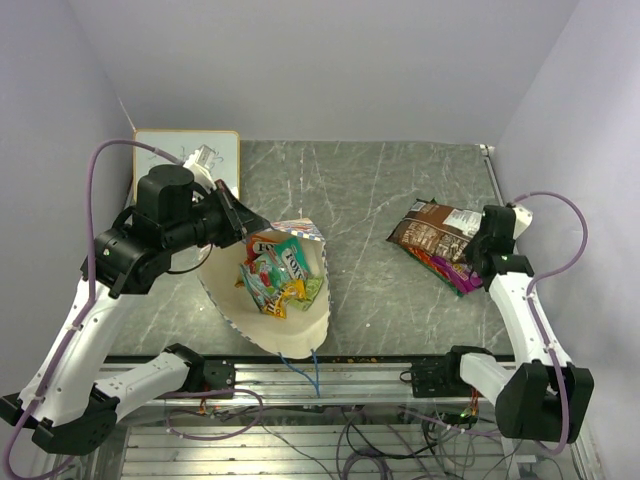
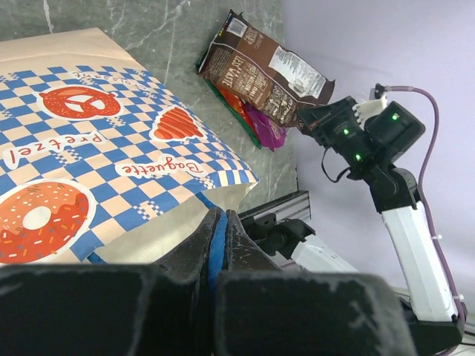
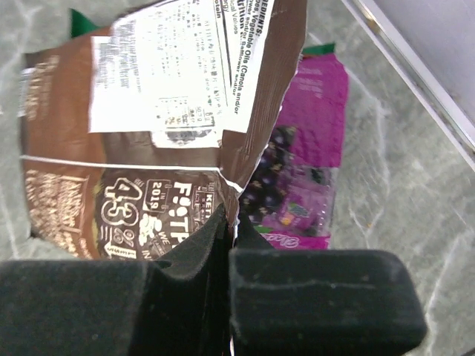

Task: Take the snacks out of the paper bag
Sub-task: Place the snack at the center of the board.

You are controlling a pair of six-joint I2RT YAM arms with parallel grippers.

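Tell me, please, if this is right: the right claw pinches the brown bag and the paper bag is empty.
Not quite: the paper bag is not empty; the top external view shows several packets inside it. The right claw does pinch the brown bag.

fingers (image 2: pixel 182 259) pinching paper bag (image 2: pixel 111 148) handle, brown snack bag (image 2: pixel 260 74) beyond
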